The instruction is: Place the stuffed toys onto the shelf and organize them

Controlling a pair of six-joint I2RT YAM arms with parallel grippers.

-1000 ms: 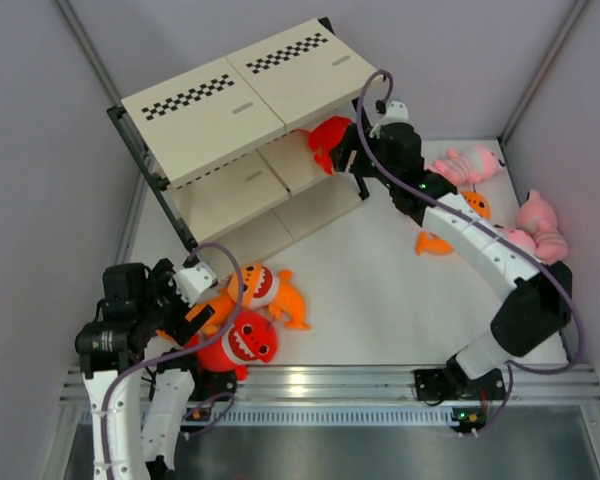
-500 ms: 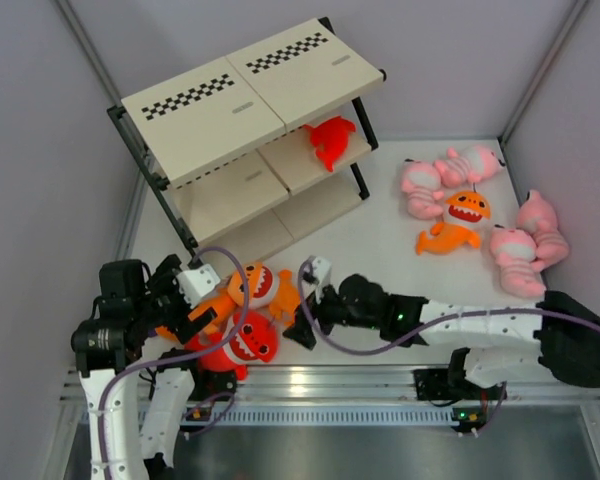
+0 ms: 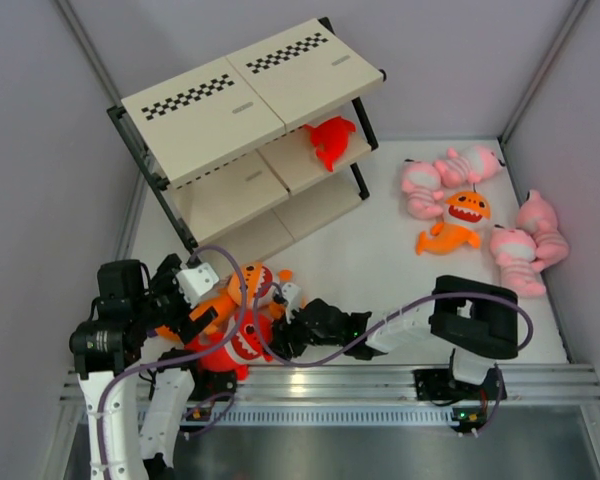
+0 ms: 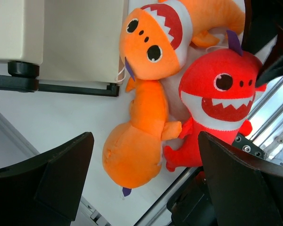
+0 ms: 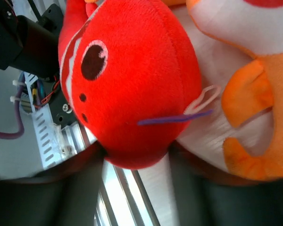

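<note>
The shelf [image 3: 230, 100] stands at the back left, with one red shark [image 3: 330, 140] on its middle board. Two orange sharks [image 3: 252, 284] and a second red shark [image 3: 235, 342] lie in a heap at the near left. My left gripper [image 3: 200, 300] hovers over the heap, wide open and empty; in the left wrist view an orange shark's body [image 4: 137, 141] lies between its fingers [image 4: 42, 181]. My right gripper [image 3: 275, 336] is closing, and its blurred fingers [image 5: 52, 188] straddle the red shark's head [image 5: 132, 80]. A third orange shark [image 3: 450, 228] and several pink plush animals [image 3: 525, 245] lie at the right.
The metal rail [image 3: 330, 380] of the table's near edge runs right under the heap. The shelf's lower board and black foot [image 4: 23, 70] are close to the left gripper. The enclosure's grey walls stand on both sides.
The right arm has swung from the shelf, leaving a red shark on the middle board, down to the near left heap, and now reaches the second red shark. The left arm has barely moved.
</note>
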